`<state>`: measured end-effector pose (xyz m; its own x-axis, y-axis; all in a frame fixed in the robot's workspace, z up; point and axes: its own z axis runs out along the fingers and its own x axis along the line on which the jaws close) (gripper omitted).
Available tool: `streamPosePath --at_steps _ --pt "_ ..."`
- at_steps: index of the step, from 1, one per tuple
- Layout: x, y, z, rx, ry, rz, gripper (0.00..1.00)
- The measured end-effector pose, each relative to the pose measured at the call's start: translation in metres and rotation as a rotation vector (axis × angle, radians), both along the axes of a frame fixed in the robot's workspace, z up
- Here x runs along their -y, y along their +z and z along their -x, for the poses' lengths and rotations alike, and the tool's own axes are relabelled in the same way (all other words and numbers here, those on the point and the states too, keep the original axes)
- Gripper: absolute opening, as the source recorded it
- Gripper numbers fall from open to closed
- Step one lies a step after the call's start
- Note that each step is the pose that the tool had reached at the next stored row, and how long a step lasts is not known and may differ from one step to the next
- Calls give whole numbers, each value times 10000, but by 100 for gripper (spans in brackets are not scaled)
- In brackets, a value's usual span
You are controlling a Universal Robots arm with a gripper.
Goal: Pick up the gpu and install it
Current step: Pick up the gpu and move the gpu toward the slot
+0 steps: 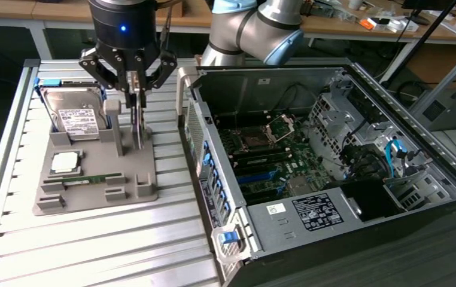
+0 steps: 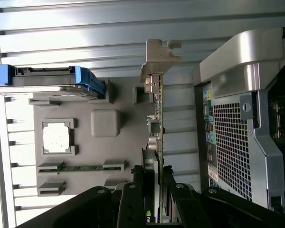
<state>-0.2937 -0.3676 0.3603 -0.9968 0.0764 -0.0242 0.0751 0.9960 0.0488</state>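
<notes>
My fingers [image 2: 133, 199] are clamped on either side of the gpu [image 1: 139, 128], the gripper [image 1: 136, 98] coming straight down on the card's top edge. The card stands upright and edge-on over the grey holder tray [image 1: 92, 200]; I cannot tell whether its lower edge is in the slot or just clear of it. On my wrist camera its silvery end bracket [image 2: 160, 57] sticks out at the far end of the card.

In the exterior view, taking the gpu as the dial's centre, the hard drive [image 1: 76, 113] with its white label leans in the tray at nine o'clock, just beside the card. The CPU [image 1: 66, 161] lies flat at about eight o'clock, and the green memory stick [image 1: 84, 178] sits just past it at seven. The tray rests on the ribbed metal counter [image 1: 92, 257]. At three o'clock the open computer case [image 1: 212, 173] lies on its side, its motherboard [image 1: 268, 149] exposed, apart from the tray
</notes>
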Motion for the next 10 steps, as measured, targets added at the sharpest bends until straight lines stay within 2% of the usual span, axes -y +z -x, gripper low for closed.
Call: streamPosePath --at_steps 10 --pt "0 73 0 0 0 0 27"
